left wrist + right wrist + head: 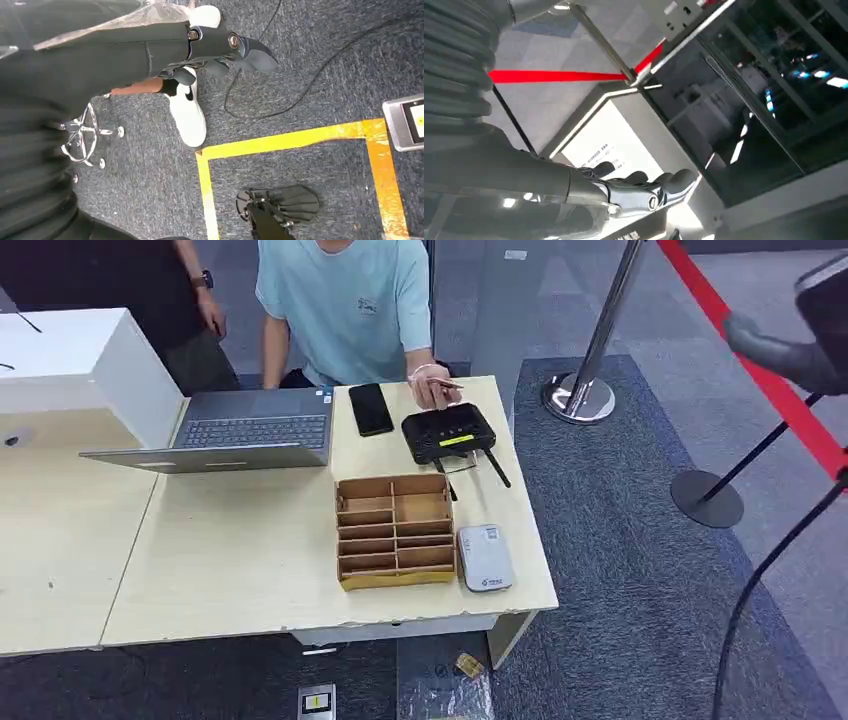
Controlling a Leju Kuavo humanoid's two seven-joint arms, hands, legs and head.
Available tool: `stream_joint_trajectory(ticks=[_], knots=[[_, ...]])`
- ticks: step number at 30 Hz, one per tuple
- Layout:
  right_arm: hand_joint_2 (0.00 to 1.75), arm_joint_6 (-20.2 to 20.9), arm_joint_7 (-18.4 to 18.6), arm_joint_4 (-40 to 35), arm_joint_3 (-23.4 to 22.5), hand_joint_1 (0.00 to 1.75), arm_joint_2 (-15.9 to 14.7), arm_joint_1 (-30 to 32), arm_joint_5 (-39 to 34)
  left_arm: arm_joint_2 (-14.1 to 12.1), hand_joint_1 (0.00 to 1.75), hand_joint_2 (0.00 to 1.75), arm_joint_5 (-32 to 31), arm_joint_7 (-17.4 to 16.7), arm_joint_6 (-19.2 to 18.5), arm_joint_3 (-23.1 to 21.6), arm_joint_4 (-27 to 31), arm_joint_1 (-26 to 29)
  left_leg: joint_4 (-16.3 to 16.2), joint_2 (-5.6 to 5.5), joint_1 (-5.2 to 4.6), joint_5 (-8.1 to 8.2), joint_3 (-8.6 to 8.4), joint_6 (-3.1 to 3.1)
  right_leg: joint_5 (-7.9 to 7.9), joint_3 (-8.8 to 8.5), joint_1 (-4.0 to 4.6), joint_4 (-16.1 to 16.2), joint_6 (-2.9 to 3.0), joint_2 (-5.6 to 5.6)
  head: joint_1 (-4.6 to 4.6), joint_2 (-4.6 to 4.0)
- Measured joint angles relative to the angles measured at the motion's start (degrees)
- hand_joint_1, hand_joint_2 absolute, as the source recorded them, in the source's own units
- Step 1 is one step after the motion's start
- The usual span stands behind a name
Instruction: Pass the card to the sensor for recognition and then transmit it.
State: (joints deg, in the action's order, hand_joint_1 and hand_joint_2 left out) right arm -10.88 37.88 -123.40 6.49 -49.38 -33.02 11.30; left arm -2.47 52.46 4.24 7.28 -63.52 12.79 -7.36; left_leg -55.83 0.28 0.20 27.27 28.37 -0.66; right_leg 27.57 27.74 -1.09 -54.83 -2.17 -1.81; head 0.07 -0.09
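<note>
The left hand point(225, 47) hung low over grey carpet, its dark fingers loosely apart and holding nothing, above a yellow tape line point(300, 140) and a person's white shoe point(189, 112). The right hand point(644, 190) was raised at about two o'clock of the head view, fingers extended side by side with nothing in them; a red barrier belt point(559, 76) ran behind it. On the pale table point(230, 560), a cardboard divider box point(394, 530) sat near centre, a white device point(485, 557) touching its three o'clock side. At twelve o'clock from the box lay a black remote controller, a phone point(370, 408) at its nine o'clock beside a laptop point(245, 435). A seated person's hand point(432, 387) held the card point(447, 384) just above the controller's far edge.
</note>
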Motion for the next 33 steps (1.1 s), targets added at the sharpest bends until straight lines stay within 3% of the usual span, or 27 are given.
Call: stream_joint_trajectory(ticks=[3, 7, 12, 15, 23, 33], knots=[[1.75, 0.58, 0.02, 0.44, 1.94, 0.00, -0.04, -0.51, 0.09, 0.00, 0.00, 1.75, -0.09, -0.02, -0.04, -0.07, 0.00, 0.04, 0.00, 0.00, 0.00, 0.00, 0.01, 0.00, 0.00, -0.01, 0.00, 0.00, 0.00, 0.00, 0.00, 0.00], [1.75, 11.66, 0.74, 3.61, 8.27, 0.00, 0.40, -6.42, 5.08, -0.07, 0.00, 1.75, -1.31, 0.04, -0.79, -0.79, 0.00, -0.05, 0.02, 0.03, -0.01, -0.02, 0.10, 0.00, -0.01, 0.01, 0.01, -0.06, 0.01, 0.03, -0.02, 0.00], [1.75, 20.91, -1.86, 11.27, 19.20, 0.00, 3.19, -13.67, 17.78, -0.09, 0.00, 1.75, -2.49, 0.79, -1.18, -1.31, 0.00, -0.14, 0.01, -0.07, 0.02, -0.13, 0.10, -0.05, -0.04, 0.02, 0.02, -0.09, 0.02, -0.05, 0.00, 0.00], [1.75, 23.87, -3.69, 16.19, 25.23, 0.00, 5.11, -15.59, 24.65, -0.13, 0.00, 1.75, -3.12, 0.66, -1.38, -1.79, 0.00, -0.20, 0.01, -0.17, 0.02, -0.14, 0.13, -0.07, -0.05, 0.03, 0.02, -0.10, 0.02, -0.13, 0.02, 0.00], [1.75, 24.46, -10.93, 30.63, 35.78, 0.00, 12.11, -17.26, 34.32, -0.55, 0.00, 1.75, -4.79, -0.35, -2.03, -3.17, 0.00, -0.34, 0.01, -0.26, 0.04, -0.13, 0.18, -0.07, -0.04, 0.11, 0.04, -0.11, 0.03, -0.16, 0.04, 0.00], [1.75, 17.75, -17.11, 48.84, 41.65, 0.00, 23.36, -18.29, 38.10, -0.70, 0.00, 1.75, -5.75, 0.04, -1.81, -4.09, 0.00, -0.44, 0.00, -0.25, 0.06, -0.15, 0.16, -0.08, -0.05, 0.13, 0.06, -0.14, 0.03, -0.17, 0.00, 0.00]])
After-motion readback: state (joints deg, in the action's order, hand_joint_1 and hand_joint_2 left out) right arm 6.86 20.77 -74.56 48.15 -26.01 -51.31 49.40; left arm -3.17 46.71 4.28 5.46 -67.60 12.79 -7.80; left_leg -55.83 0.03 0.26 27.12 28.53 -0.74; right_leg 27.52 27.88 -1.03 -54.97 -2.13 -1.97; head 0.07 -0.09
